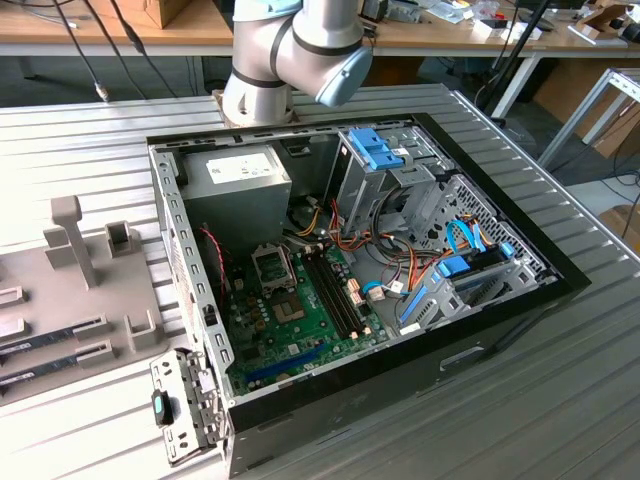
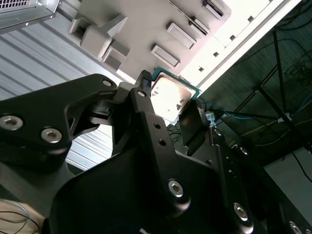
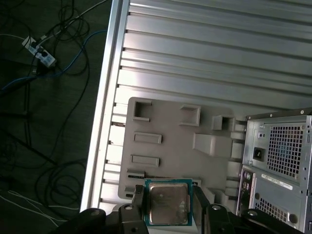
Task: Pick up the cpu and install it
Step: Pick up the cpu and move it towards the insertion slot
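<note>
So the pick-up half looks done: in both wrist views the gripper (image 3: pixel 168 202) has the cpu (image 3: pixel 168 204) pinched by two opposite edges, silvery lid facing the camera and the thin green rim showing around it. The fingers (image 3: pixel 200 197) are closed to chip width, one on each side, and it sits pretty square between them as far as I can tell. Behind the chip is the grey parts tray (image 3: pixel 165 126) with its little slots and blocks, lying on the ribbed metal tabletop (image 3: pixel 209 53) just beside the back of the computer case (image 3: pixel 278 161). I'd say the cpu is up off the tray and not resting on it, since the second wrist view shows it hanging in the gripper (image 2: pixel 168 100) with the tray well behind. The install half isn't done. In the exterior view the case (image 1: pixel 400 370) lies open, and the socket (image 1: pixel 272 266) on the green motherboard (image 1: pixel 300 320), right by the power supply box (image 1: pixel 235 190), looks like a bare dark frame with no metal lid in it. The arm (image 1: pixel 290 60) sits at the far edge of the case.
</note>
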### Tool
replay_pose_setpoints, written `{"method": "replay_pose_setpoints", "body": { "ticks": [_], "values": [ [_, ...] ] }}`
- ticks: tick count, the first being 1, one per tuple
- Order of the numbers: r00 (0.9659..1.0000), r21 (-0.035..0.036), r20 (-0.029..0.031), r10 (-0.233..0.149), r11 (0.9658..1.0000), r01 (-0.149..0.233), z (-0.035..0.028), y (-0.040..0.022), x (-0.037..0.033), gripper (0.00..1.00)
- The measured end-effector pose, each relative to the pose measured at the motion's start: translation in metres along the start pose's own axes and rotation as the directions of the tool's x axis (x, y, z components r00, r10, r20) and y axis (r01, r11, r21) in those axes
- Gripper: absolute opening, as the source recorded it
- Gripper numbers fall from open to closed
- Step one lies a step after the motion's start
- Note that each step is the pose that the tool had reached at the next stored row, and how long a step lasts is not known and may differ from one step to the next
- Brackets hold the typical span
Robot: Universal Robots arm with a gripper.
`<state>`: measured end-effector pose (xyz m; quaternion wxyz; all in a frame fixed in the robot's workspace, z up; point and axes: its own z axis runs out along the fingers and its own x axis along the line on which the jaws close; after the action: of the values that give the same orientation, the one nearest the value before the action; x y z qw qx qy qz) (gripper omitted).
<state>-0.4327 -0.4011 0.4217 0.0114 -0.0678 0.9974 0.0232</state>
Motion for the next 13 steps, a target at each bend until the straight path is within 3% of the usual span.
{"method": "replay_pose_setpoints", "body": {
  "ticks": [13],
  "values": [
    [1.0,0.0,0.0,0.0,1.0,0.0,0.0018,-0.0048,-0.0132,0.47]
  ]
}}
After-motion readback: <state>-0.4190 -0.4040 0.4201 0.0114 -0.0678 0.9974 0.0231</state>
